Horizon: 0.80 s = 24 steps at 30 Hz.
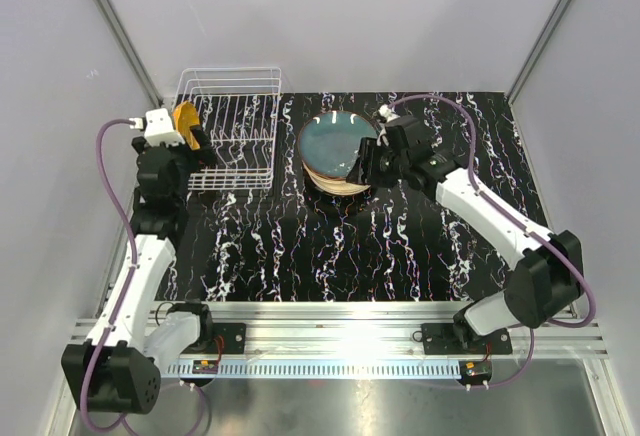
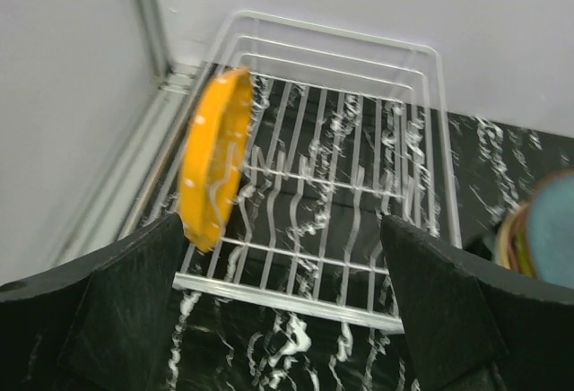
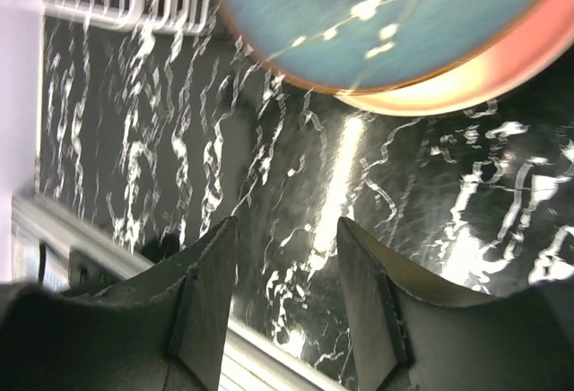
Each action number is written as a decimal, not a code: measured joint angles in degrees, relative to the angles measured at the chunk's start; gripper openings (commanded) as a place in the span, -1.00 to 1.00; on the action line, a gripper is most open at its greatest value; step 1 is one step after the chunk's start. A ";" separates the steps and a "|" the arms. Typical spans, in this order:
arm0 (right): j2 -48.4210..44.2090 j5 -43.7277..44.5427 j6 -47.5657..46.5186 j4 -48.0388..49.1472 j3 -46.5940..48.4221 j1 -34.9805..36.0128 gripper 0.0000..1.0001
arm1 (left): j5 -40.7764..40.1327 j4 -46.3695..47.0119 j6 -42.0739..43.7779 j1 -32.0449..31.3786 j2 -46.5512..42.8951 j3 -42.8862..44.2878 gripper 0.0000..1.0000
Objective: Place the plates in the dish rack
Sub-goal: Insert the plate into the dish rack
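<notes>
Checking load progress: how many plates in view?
3 visible: yellow plate upright at the rack's left side; blue plate atop the stack; pink plate under it. The stack may hide more.

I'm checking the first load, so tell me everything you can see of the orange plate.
The orange plate is round, glossy and plastic-looking, with pale specks along its rim. It stands on edge, slightly tilted, at the left side of the white wire rack, resting on its bars. The open left gripper is close beside it; contact is unclear.
</notes>
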 measured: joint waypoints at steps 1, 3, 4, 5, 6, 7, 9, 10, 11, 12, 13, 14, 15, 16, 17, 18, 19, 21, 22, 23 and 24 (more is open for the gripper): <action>0.11 1.16 0.48 -0.44 0.48 -0.26 0.07 | 0.48 -0.85 -0.37 -0.66 -0.42 -0.02 0.88; 0.55 3.13 1.86 -1.29 1.64 -1.33 0.03 | 2.25 -1.95 -0.87 -1.99 -1.31 -0.07 0.87; 0.90 4.00 2.49 -1.51 2.12 -2.19 0.03 | 2.93 -2.45 -1.01 -2.95 -1.84 -0.09 0.86; 1.27 4.55 2.93 -1.77 2.58 -2.99 0.04 | 3.37 -2.75 -0.94 -4.07 -2.40 -0.24 0.87; 2.03 4.98 3.45 -2.12 3.26 -4.39 0.04 | 3.87 -2.62 -0.42 -5.64 -3.32 -0.81 0.87; 2.69 5.46 3.82 -2.32 3.76 -5.44 0.04 | 3.96 -2.62 0.46 -7.65 -4.46 -1.64 0.88; 4.11 5.88 4.22 -2.54 4.68 -7.43 0.06 | 3.96 -2.86 1.81 -11.45 -6.80 -3.26 0.89; 4.66 6.01 4.26 -2.54 4.94 -8.11 0.07 | 3.89 -3.02 2.45 -13.68 -8.11 -4.07 0.89; 5.29 6.08 4.31 -2.60 5.29 -8.76 0.09 | 3.96 -2.97 3.15 -15.39 -9.38 -4.81 0.89; 5.95 6.10 4.28 -2.60 5.60 -9.27 0.12 | 4.02 -2.93 3.65 -16.55 -10.34 -5.33 0.89; 6.56 6.08 4.26 -2.64 5.95 -9.51 0.13 | 4.00 -2.97 4.07 -17.66 -11.23 -5.68 0.89; 7.21 6.08 4.24 -2.91 6.47 -9.68 0.13 | 3.96 -2.95 4.50 -18.32 -11.69 -5.68 0.89; 7.82 6.03 4.24 -3.02 6.95 -9.88 0.14 | 3.87 -2.56 4.83 -18.71 -11.89 -5.68 0.89; 8.46 5.95 4.22 -3.06 7.43 -10.01 0.15 | 3.76 -2.36 4.98 -18.93 -11.96 -5.68 0.89; 8.96 5.86 4.20 -3.04 7.80 -10.12 0.16 | 3.37 -2.36 5.05 -18.97 -11.93 -5.68 0.89; 9.46 5.79 4.17 -3.04 8.11 -10.25 0.16 | 2.91 -2.45 5.09 -18.97 -11.82 -5.68 0.89; 9.90 5.60 4.17 -3.02 8.37 -10.45 0.17 | 2.16 -2.58 5.07 -18.97 -11.76 -5.68 0.89; 10.69 5.51 4.15 -2.99 8.72 -10.80 0.17 | 0.35 -2.78 5.07 -18.97 -11.65 -5.68 0.89; 11.28 5.42 4.17 -2.99 9.09 -11.06 0.17 | -0.72 -2.95 5.05 -18.97 -11.54 -5.68 0.89; 11.80 5.38 4.17 -2.95 9.40 -11.17 0.17 | -1.88 -3.06 5.03 -18.97 -11.41 -5.68 0.89; 12.04 5.40 4.17 -2.95 9.49 -11.28 0.17 | -3.21 -3.02 5.05 -18.97 -11.13 -5.68 0.88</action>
